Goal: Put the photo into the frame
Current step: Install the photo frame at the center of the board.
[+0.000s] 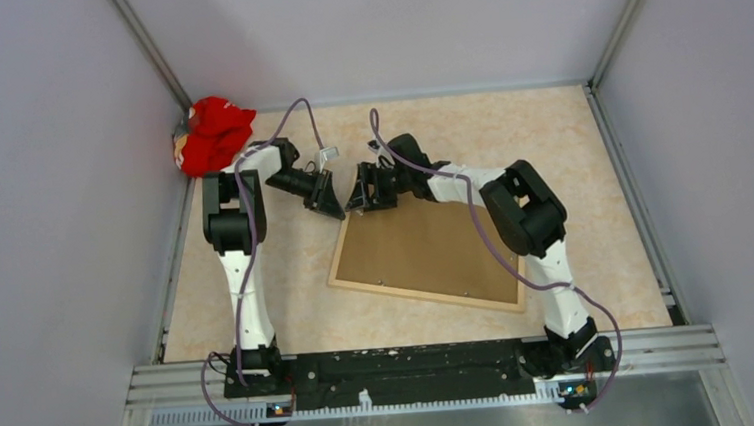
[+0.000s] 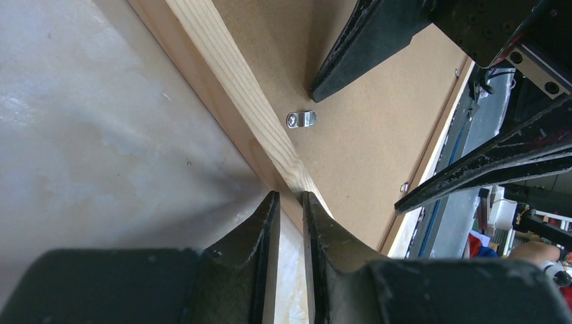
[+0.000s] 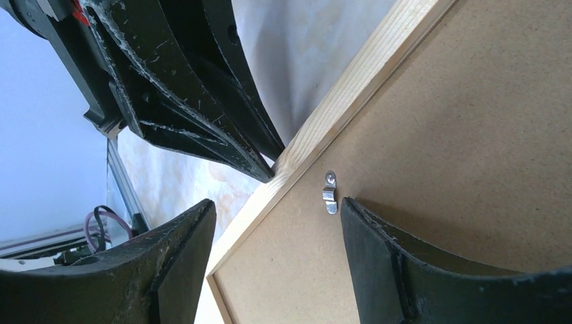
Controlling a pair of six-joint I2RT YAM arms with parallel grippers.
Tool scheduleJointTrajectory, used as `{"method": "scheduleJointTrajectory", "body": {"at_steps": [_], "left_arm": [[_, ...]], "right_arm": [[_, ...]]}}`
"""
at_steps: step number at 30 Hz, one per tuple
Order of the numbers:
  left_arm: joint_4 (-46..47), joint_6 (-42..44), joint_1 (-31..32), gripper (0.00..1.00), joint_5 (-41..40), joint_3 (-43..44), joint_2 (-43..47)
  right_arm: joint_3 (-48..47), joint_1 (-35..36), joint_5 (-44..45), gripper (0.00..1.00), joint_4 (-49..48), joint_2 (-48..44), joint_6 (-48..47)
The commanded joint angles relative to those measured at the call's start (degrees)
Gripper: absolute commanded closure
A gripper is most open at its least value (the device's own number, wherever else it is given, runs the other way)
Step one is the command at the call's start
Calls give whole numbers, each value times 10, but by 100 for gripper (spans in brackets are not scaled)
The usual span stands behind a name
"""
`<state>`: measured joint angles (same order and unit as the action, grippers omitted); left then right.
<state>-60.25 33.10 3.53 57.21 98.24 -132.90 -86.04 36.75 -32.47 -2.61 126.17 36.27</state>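
The light wood frame [image 1: 419,298] lies face down on the table with the brown backing board [image 1: 426,250] set in it. The photo is hidden. My left gripper [image 1: 336,211] is shut with only a thin slit between its tips [image 2: 290,197], which rest at the frame's far-left rail [image 2: 229,74]; it holds nothing. My right gripper [image 1: 360,202] is open [image 3: 276,202] over the same corner. One finger [image 3: 378,250] is beside a small metal clip [image 3: 330,192] on the backing board, the other hangs outside the rail [image 3: 364,74]. The clip also shows in the left wrist view [image 2: 301,119].
A red cloth [image 1: 212,132] lies in the far-left corner. Grey walls with metal rails [image 1: 167,278] enclose the table. More clips sit along the frame's near rail. The two grippers are very close together.
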Motion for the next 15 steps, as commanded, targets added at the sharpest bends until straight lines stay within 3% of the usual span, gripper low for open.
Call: {"method": "scheduleJointTrajectory", "body": {"at_steps": [1, 15], "left_arm": [[11, 15, 6, 76, -37, -13, 9], [12, 15, 7, 77, -39, -14, 10]], "right_arm": [[-12, 14, -9, 32, -14, 18, 7], [-11, 22, -20, 34, -27, 23, 27]]}}
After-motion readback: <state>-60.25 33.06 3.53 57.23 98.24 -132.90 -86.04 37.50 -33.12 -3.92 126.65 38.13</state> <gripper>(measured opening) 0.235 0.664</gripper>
